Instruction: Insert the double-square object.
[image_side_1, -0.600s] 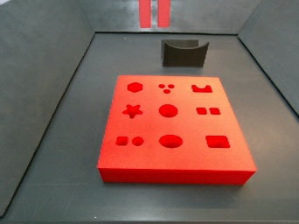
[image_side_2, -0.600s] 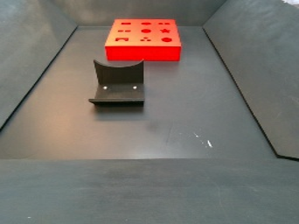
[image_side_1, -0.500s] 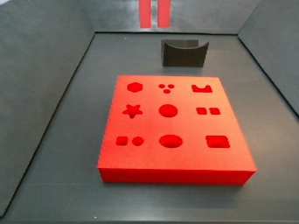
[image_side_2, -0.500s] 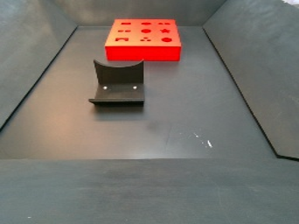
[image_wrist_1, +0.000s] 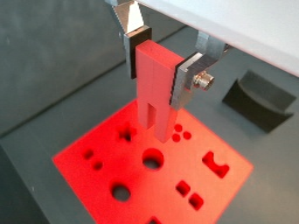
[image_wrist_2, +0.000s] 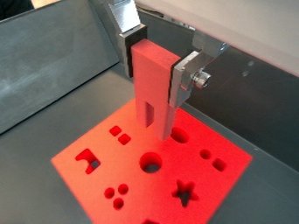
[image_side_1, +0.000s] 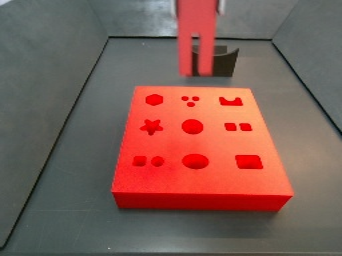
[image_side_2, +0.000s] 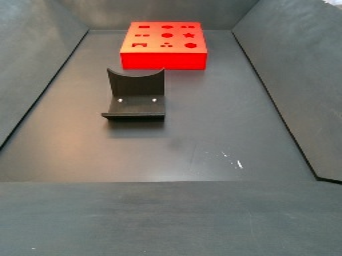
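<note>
Double-square object (image_wrist_1: 156, 87): long, slim red peg with a slot through its lower end parting its two square prongs. Pose: upright, hanging clear above the red board (image_wrist_1: 152, 171). Gripped at its upper end between the silver fingers (image_wrist_1: 190, 72) of the end effector (image_wrist_1: 162, 51), also seen in a wrist view (image_wrist_2: 158, 87). In a side view (image_side_1: 195, 35) it appears as a vertical red bar.

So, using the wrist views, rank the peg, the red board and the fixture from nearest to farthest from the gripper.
1. The double-square object: clamped between the gripper's fingers, hanging down.
2. The red board: directly below the peg's tip.
3. The fixture: off to the side on the floor, beyond the board's edge.
</note>
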